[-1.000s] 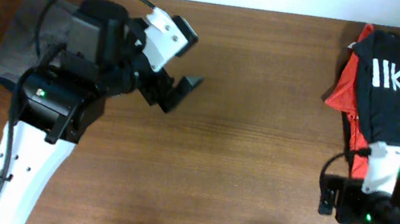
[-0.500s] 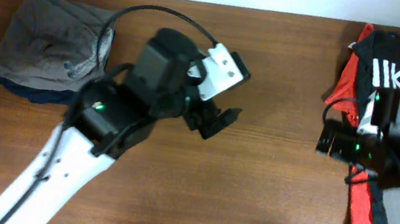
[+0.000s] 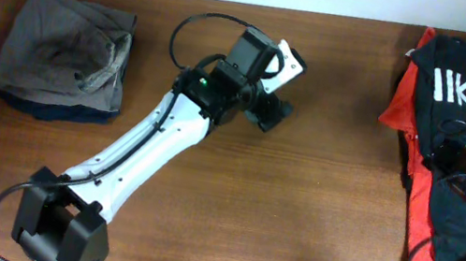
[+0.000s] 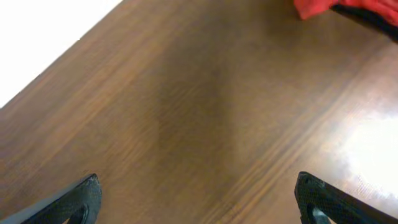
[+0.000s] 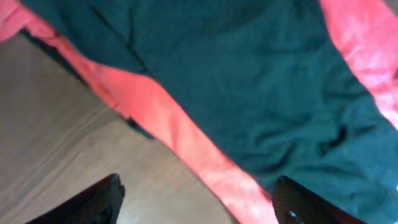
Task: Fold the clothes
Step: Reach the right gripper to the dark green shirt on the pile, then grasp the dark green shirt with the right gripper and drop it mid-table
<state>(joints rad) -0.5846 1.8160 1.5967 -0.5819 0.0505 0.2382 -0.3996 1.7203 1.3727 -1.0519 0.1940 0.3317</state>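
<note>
The black shirt (image 3: 447, 124) lies crumpled at the right edge of the table (image 3: 314, 211), on top of the red shirt (image 3: 400, 106); its white letters (image 3: 459, 90) face up. At the far left sits a pile (image 3: 60, 59) of grey and navy pieces, which looks folded.

The right gripper (image 5: 196, 183) hangs over the 2 shirts with its 2 fingers spread and nothing between them; the right wrist view shows dark cloth and a red band under it; whether the tips touch the cloth I cannot tell. The left gripper (image 4: 196, 183) is spread wide over bare wood near the middle of the table, well apart from the shirts, and it holds nothing.

I judge the shirts to be light, soft and limp; they are not fragile, but they have no stiffness. Lifted by 1 point, the black shirt will probably hang in a bunch. The 2 layers lie close, so a deep pinch may take the red shirt too. A better hold is probably a shallow pinch on an edge of the top layer, at a hem or a shoulder seam, where the cloth is doubled; 2 grippers at 2 corners should spread it flat.
</note>
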